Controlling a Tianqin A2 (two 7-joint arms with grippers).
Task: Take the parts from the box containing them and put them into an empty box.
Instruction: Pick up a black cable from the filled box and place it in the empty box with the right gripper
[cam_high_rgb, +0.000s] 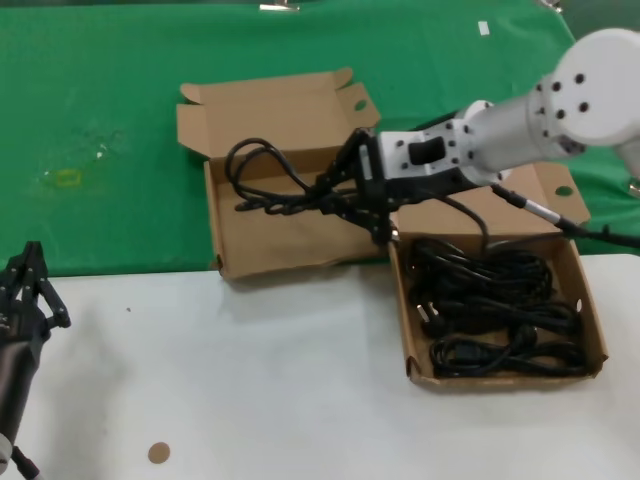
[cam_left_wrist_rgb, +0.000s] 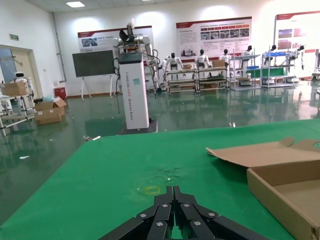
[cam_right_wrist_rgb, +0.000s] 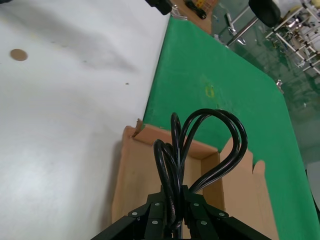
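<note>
While clamped by the right gripper (cam_high_rgb: 352, 188) above the empty box (cam_high_rgb: 262, 262), limp coiled power cord (cam_high_rgb: 262, 172): probably light, best pinched mid-bundle.

You have a flat green cloth mat (cam_high_rgb: 110, 110) spread across the far half of a smooth white tabletop (cam_high_rgb: 260, 380). On the mat's left part sits a small yellowish smudge (cam_high_rgb: 66, 178). Near the table's front edge lies a small round brown disc (cam_high_rgb: 158, 453). Beyond the mat stands a tall white robot.
</note>
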